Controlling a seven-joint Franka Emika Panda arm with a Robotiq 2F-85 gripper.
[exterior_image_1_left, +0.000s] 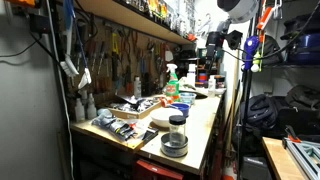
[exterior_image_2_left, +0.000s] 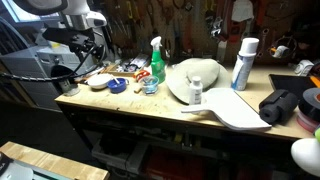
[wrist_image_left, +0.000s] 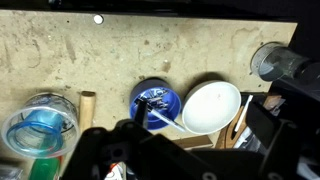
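My gripper (wrist_image_left: 182, 138) hangs above the far end of a worn wooden workbench (wrist_image_left: 120, 50), and its dark fingers look spread with nothing between them. Right below it in the wrist view are a blue bowl (wrist_image_left: 155, 103) holding small metal items and a thin stick, and an empty white bowl (wrist_image_left: 211, 107) touching its side. In an exterior view the gripper (exterior_image_2_left: 86, 46) is well above the blue bowl (exterior_image_2_left: 117, 86) and the white bowl (exterior_image_2_left: 97, 83). In another exterior view the arm and gripper (exterior_image_1_left: 212, 50) are at the bench's far end.
A clear tub with a blue item inside sits beside the bowls. On the bench stand a green spray bottle (exterior_image_2_left: 157, 60), a white dustpan (exterior_image_2_left: 195, 78), a white can (exterior_image_2_left: 243, 62) and a black roll (exterior_image_2_left: 283, 105). A lidded jar (exterior_image_1_left: 176, 135) is near the front edge. Tools hang on the wall.
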